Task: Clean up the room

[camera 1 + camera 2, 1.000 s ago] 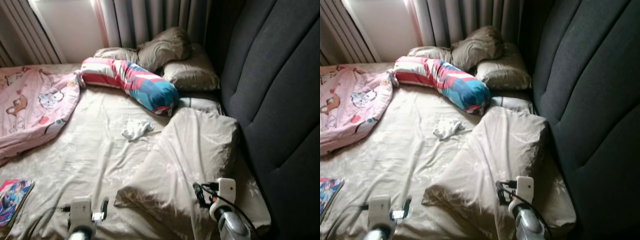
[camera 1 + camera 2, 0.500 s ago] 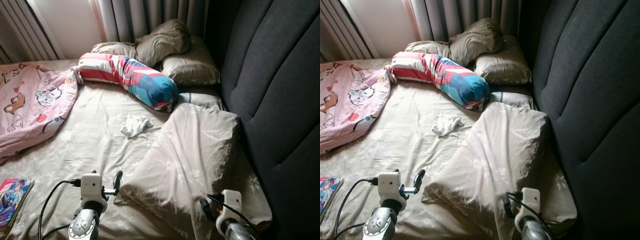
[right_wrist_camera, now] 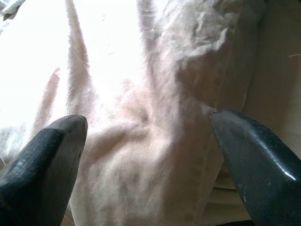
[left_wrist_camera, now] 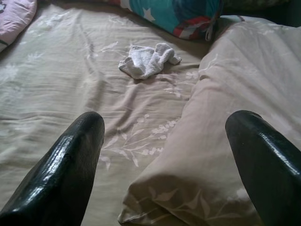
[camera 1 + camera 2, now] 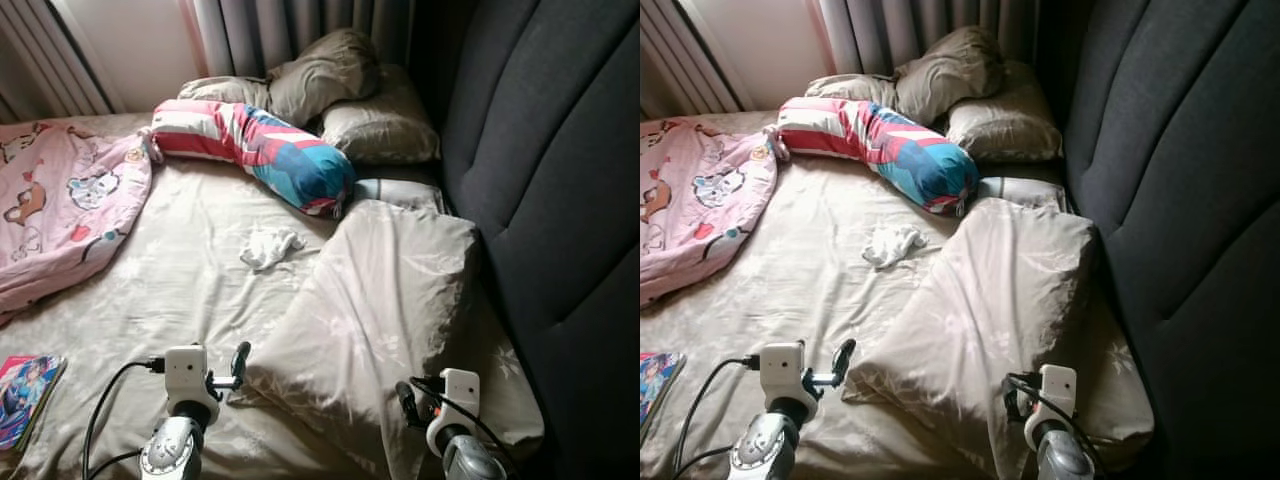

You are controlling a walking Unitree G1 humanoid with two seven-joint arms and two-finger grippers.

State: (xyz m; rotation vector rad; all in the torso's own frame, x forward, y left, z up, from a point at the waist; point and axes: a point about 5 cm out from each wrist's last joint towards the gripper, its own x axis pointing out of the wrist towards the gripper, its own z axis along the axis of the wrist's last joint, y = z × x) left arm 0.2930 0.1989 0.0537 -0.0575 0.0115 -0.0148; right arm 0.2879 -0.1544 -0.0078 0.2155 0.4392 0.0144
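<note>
Bedroom, beige-sheeted bed [image 5: 180,290] | left gripper [image 4: 164,165] spread wide, empty, at near corner of large pillow [image 5: 385,300] | right gripper [image 3: 146,155] spread wide over same pillow, likely for two-armed lift | white cloth [image 4: 146,60] ahead of left gripper.

A bed [image 5: 180,290] with a beige flowered sheet stands against a dark padded headboard [image 5: 550,170]. Grey curtains [image 5: 290,30] hang at its far end beside a bright window [image 5: 130,40].
</note>
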